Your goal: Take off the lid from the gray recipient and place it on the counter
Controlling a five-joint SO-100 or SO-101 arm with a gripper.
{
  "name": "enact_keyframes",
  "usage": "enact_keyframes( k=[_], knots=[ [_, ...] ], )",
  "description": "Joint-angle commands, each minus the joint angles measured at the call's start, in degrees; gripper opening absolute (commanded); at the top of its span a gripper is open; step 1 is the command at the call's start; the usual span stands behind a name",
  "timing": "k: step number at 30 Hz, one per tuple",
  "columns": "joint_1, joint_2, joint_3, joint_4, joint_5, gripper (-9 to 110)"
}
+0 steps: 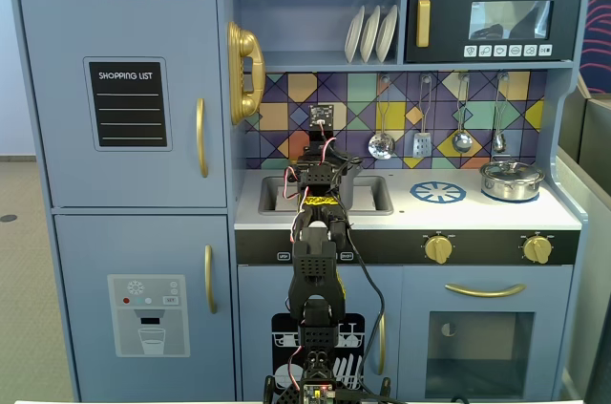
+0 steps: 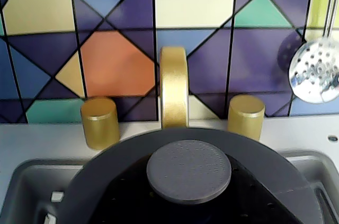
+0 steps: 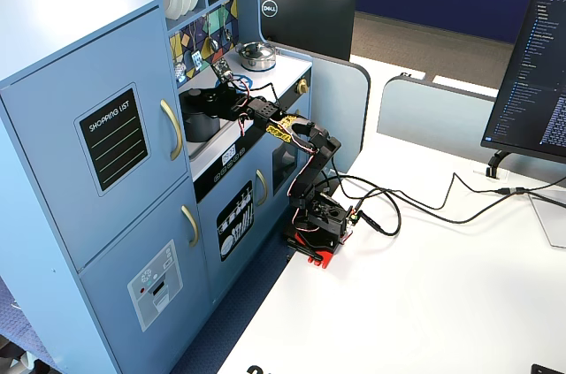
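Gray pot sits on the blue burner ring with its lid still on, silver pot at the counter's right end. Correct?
Not quite. The gray pot stands in the sink recess, as the wrist view shows, lid still on. The blue burner ring is bare. The silver pot is at the counter's right end.

Arm (image 3: 305, 162) outstretched, end effector (image 3: 205, 102) low.

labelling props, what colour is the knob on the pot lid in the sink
Matte dark gray, like the lid around the knob; clearest in the wrist view.
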Motion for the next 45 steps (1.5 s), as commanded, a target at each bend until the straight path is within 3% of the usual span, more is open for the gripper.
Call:
enact_keyframes(
  k=[1, 9, 20, 29, 45],
  knots=[
    [-0.7, 1.8, -5.4, -2.9, 0.6, 0],
    [3.1, 8.1, -6.9, 1.5, -2.1, 0],
    [24.7, 11.3, -4.8, 5.7, 0.6, 0],
    [30.9, 9.0, 8.0, -6.7, 0.4, 0],
    [32.2, -5.2, 12.0, -19.7, -0.2, 0]
  ],
)
